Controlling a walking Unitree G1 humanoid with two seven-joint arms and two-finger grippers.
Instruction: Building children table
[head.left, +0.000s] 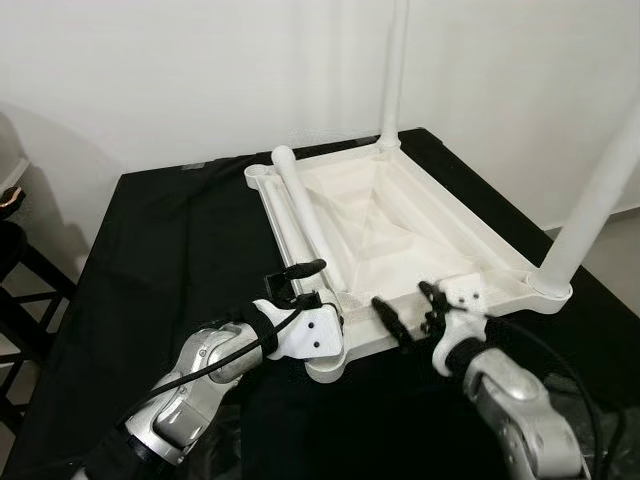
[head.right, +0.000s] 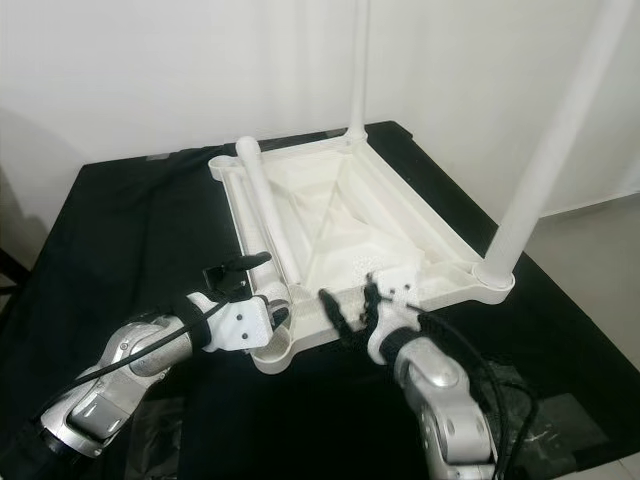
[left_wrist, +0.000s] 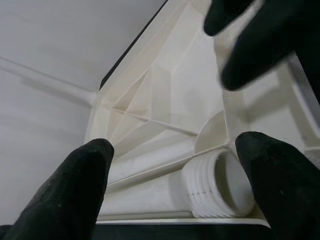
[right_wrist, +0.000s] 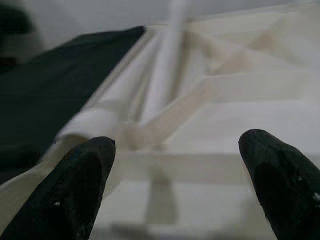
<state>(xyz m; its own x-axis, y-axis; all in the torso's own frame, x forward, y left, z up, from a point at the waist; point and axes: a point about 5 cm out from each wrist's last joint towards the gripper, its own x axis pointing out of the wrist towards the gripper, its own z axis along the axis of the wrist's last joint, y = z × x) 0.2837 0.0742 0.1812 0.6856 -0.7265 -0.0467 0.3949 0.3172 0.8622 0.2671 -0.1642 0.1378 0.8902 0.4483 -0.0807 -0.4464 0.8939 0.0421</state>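
Black cloth (head.left: 150, 250) under upturned tabletop (head.left: 400, 215). Left gripper (head.left: 300, 285) spread wide at loose leg's (head.left: 300, 210) threaded end; right gripper (head.left: 412, 312) wide at near rim. Upright legs (head.left: 600, 195) cut off above.

A plain room in a home is showing: bare white wall (head.left: 150, 70), black-draped table (head.left: 150, 260), chair edge (head.left: 20, 270).

A table covered in black cloth (head.left: 150, 260) carries a white upturned tabletop (head.left: 400, 215) lying flat across its middle toward two o'clock. Crinkled clear plastic (head.right: 555, 420) rests on the cloth at five o'clock.
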